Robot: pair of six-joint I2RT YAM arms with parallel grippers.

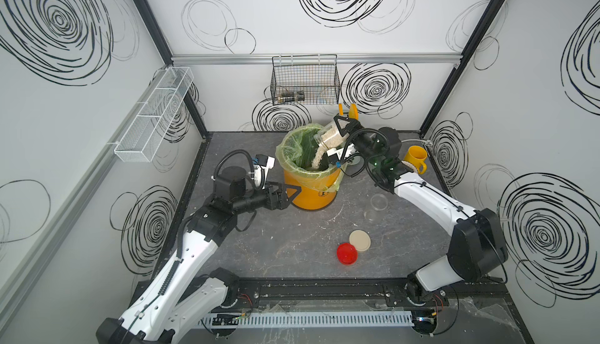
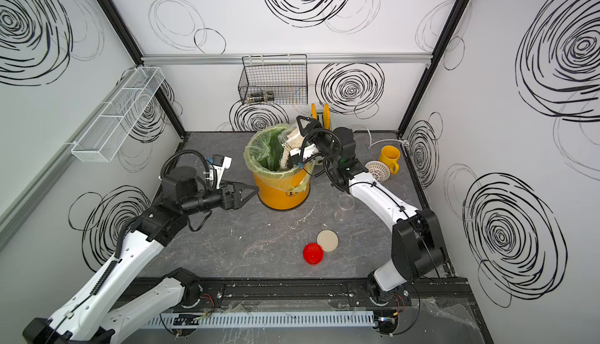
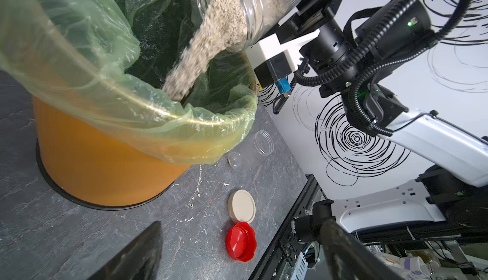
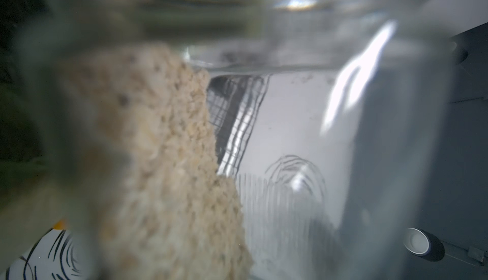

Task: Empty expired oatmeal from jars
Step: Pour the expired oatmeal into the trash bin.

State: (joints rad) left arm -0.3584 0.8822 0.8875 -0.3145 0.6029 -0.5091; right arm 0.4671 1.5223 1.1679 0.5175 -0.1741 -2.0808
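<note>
My right gripper [image 1: 337, 133] is shut on a clear jar [image 1: 328, 139], holding it tilted mouth-down over the orange bucket [image 1: 313, 196] with its green liner. Oatmeal [image 3: 195, 54] streams from the jar [image 3: 237, 9] into the bucket [image 3: 105, 165]. The right wrist view is filled with the jar wall [image 4: 303, 133] and oatmeal [image 4: 163, 159]. A second clear jar [image 1: 376, 207] stands empty on the table. The cream lid [image 1: 359, 241] and red lid [image 1: 346, 253] rest side by side nearer the front. My left gripper [image 1: 293, 193] stands open and empty by the bucket's left wall.
A yellow mug [image 1: 415, 159] and a white perforated dish [image 2: 376, 170] stand at the back right, behind my right arm. A black wire basket [image 1: 305, 81] hangs on the back wall and a white mesh shelf [image 1: 152, 115] on the left wall. Stray flakes dot the table [image 1: 292, 238].
</note>
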